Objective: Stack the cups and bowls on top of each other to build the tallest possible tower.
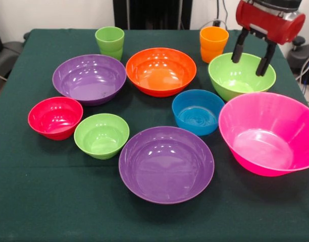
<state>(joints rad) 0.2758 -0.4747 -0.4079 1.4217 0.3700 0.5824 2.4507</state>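
cups: light green cup [109, 42] at the far left, behind the far purple bowl; orange cup [213, 43] at the far right, just behind the large lime bowl – both upright, both standing alone
pink bowl [269, 133]: biggest one, near right, tilted a bit, holds nothing
purple bowls: near purple bowl [166, 164] at the front centre, wide and shallow; far purple bowl [89, 78] at the left middle; each sits on the cloth by itself
orange bowl [161, 71]: centre back, between the far purple bowl and the large lime bowl
large lime bowl [241, 75]: back right, directly under the gripper
small bowls: blue bowl [198, 111] just beside the pink bowl's left rim; red bowl [55, 117] and small lime bowl [101, 135] close side by side at the near left
tower: nothing stacked – every bowl and cup separate
gripper [251, 59]: red head enters from the top right corner, two black fingers [238, 50] pointing down and spread apart, tips at the large lime bowl's rim level, gripping nothing
writing: no readable text or brand visible
table [38, 201]: dark green cloth under everything
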